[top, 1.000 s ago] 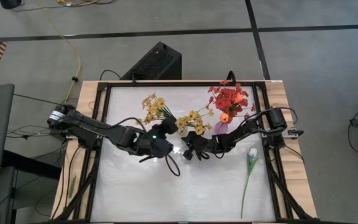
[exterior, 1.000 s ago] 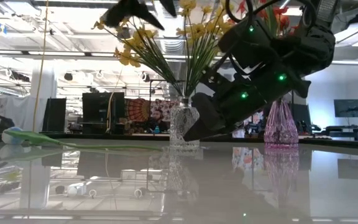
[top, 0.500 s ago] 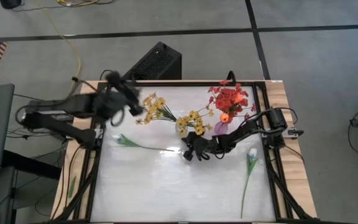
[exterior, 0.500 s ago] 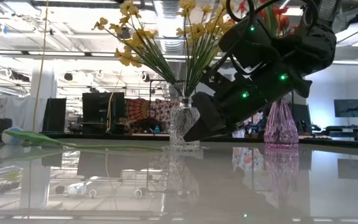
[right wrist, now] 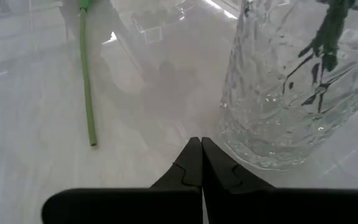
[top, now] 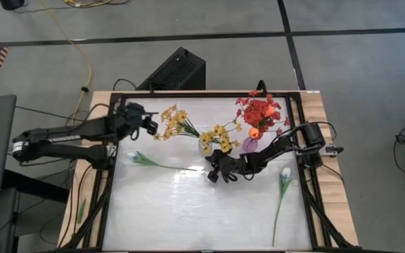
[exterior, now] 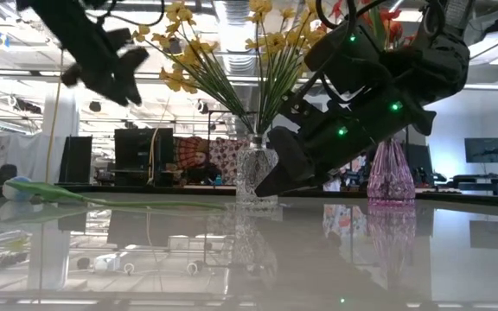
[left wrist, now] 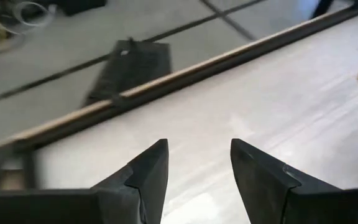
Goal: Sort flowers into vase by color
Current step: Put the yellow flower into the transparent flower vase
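Overhead: white tulip point(top: 133, 157) lies flat on the surface point(top: 188, 211), stem running toward the clear vase point(top: 207, 144); my left gripper point(top: 148, 123) hangs just beyond its bloom, nearer than the right gripper point(top: 213, 173).
Low: tulip point(exterior: 24, 188) below the raised left arm.
Left wrist: fingers point(left wrist: 148, 171) apart, empty.
Right wrist: fingers point(right wrist: 194, 163) pressed together, empty, beside the vase point(right wrist: 284, 93); stem end point(right wrist: 87, 81) nearby.

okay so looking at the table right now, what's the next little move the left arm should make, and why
Probably swing the left gripper right toward the yellow flowers by the clear vase. Its fingers are open and empty, raised near the yellow flowers. The right gripper, shut, waits beside the clear vase.
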Tool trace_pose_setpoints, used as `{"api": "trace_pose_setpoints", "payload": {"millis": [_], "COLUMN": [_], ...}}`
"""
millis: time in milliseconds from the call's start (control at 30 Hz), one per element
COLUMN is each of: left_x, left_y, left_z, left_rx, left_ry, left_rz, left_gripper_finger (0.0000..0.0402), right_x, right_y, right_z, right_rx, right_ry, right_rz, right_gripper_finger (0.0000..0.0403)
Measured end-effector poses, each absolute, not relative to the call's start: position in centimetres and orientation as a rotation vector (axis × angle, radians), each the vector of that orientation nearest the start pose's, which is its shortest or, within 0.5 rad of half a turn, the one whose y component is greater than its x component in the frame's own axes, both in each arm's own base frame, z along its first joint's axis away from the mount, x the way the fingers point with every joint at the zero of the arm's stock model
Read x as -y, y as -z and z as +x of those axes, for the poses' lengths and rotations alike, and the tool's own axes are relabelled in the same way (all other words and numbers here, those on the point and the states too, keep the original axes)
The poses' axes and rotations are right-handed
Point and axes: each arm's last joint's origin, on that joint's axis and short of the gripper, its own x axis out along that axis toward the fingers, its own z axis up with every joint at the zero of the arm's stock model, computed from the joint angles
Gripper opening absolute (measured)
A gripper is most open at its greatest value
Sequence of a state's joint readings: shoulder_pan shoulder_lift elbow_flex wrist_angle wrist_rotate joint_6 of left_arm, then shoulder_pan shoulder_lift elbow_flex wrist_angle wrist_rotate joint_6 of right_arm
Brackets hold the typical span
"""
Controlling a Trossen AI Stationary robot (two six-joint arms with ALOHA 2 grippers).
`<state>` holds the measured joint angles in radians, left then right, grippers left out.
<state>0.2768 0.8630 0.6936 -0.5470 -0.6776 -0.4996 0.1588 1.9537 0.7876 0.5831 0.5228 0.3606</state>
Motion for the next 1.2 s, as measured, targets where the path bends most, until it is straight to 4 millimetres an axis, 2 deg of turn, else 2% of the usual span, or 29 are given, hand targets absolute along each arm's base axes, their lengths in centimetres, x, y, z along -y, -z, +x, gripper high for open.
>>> {"api": "trace_pose_setpoints", "payload": {"millis": [167,333,533,733,867,967,1100,1200], "left_x": [-6.7,-7.1,-7.3,-7.1,-7.0,-6.9,-6.8,-6.9], "left_y": [-23.5,-23.9,-26.2,-29.7,-30.7,-30.0,-28.1,-29.1], "left_z": [17.8,20.0,22.6,24.9,26.3,27.7,29.4,29.4], "left_rx": [-0.310,-0.184,-0.118,-0.083,-0.116,-0.184,-0.297,-0.314], "left_ry": [-0.943,-0.826,-0.708,-0.653,-0.637,-0.631,-0.628,-0.680], "left_rz": [-0.379,-0.386,-0.356,-0.271,-0.245,-0.238,-0.202,-0.155], "left_gripper_finger": [0.0162,0.0162,0.0162,0.0162,0.0162,0.0162,0.0162,0.0162], "right_x": [-4.3,-4.0,-3.7,-3.2,-3.0,-3.0,-3.1,-3.7], "right_y": [-9.5,-9.5,-9.5,-9.4,-9.4,-9.3,-9.3,-9.5], "right_z": [34.5,34.5,34.5,34.5,34.5,34.5,34.5,34.3], "right_rx": [-0.486,-0.488,-0.489,-0.502,-0.503,-0.505,-0.511,-0.528], "right_ry": [0.443,0.452,0.462,0.476,0.480,0.480,0.476,0.462], "right_rz": [0.153,0.154,0.157,0.153,0.148,0.147,0.143,0.132], "right_gripper_finger": [0.0021,0.0021,0.0021,0.0021,0.0021,0.0022,0.0022,0.0022]}}
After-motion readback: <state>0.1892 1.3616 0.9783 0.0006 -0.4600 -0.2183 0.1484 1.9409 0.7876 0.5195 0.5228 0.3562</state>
